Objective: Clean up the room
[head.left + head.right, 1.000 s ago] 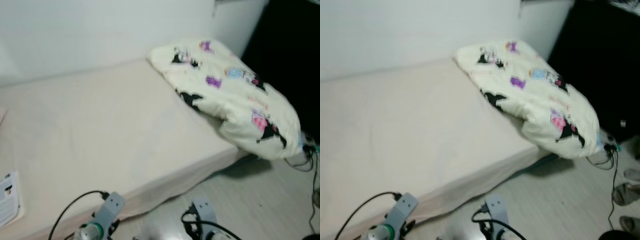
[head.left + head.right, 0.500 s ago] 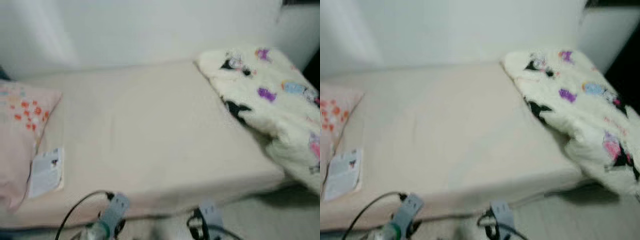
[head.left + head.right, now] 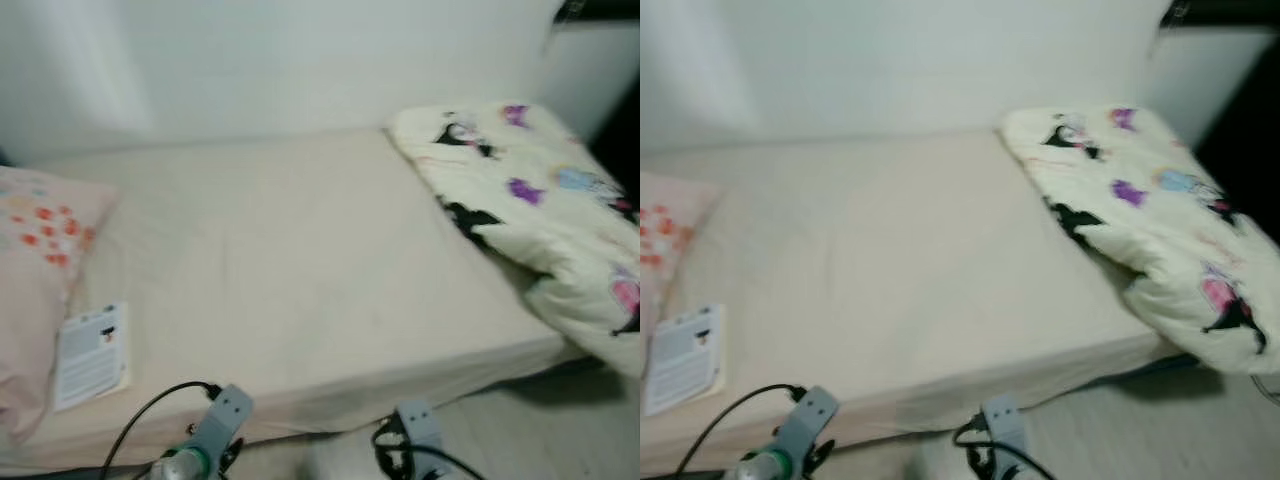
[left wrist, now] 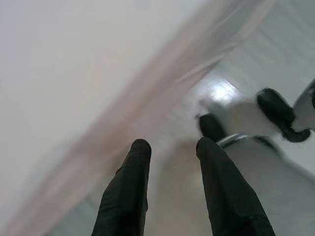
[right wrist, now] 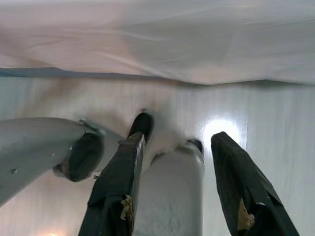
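A low bed (image 3: 280,270) with a cream sheet lies before me. A crumpled cream duvet (image 3: 530,210) with cartoon prints is heaped on the bed's right end and hangs over its edge. A pink pillow (image 3: 35,270) with red flowers lies at the left end, with a white booklet (image 3: 90,355) beside it. Both arms hang low by the bed's front edge. My left gripper (image 4: 170,145) is open over the floor with nothing between its fingers. My right gripper (image 5: 179,140) is open too and holds nothing.
A white wall (image 3: 300,60) runs behind the bed. Pale wood floor (image 3: 540,430) lies in front and to the right. A dark opening (image 3: 1250,120) stands at the far right.
The camera has swung left, so the pillow and booklet have come into sight and the duvet sits further right. The arms hang as before.
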Tool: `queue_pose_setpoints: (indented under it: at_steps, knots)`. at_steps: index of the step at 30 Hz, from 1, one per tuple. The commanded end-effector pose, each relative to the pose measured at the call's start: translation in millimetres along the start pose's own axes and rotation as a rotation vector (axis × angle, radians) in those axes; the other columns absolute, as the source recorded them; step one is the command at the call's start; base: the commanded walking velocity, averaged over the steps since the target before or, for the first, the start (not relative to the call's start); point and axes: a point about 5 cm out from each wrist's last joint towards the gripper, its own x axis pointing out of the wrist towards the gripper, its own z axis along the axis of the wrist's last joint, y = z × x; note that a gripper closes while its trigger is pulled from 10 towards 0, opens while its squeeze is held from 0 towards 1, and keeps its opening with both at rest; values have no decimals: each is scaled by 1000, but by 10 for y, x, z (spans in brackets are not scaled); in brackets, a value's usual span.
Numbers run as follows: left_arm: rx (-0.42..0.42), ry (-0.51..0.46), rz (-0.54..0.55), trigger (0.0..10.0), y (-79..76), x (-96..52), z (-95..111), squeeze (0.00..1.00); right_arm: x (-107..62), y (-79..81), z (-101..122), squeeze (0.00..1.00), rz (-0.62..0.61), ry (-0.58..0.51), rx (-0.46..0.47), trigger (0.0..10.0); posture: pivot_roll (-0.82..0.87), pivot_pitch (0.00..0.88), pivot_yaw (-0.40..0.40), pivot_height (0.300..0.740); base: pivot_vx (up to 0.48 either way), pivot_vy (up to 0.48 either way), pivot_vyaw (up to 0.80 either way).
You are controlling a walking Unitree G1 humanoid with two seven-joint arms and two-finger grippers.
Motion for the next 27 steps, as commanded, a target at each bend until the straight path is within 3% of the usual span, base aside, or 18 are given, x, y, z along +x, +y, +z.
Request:
queue_pose_setpoints:
  at_steps: [1,19,27]
  knots:
    - [14,-7,-18,10000,-65,0,-7,0,-32,-57,-63,0,-18,24,5,10000,-87,17,39,740,0,-345,0]
    - [33,-13,-13,10000,-51,12,29,0,-38,-56,-76,0,-14,26,8,10000,-92,10,42,740,0,-480,0]
    - [34,-17,-11,10000,-45,17,47,0,-37,-56,-75,0,-14,28,9,10000,-92,12,43,740,0,-337,0]
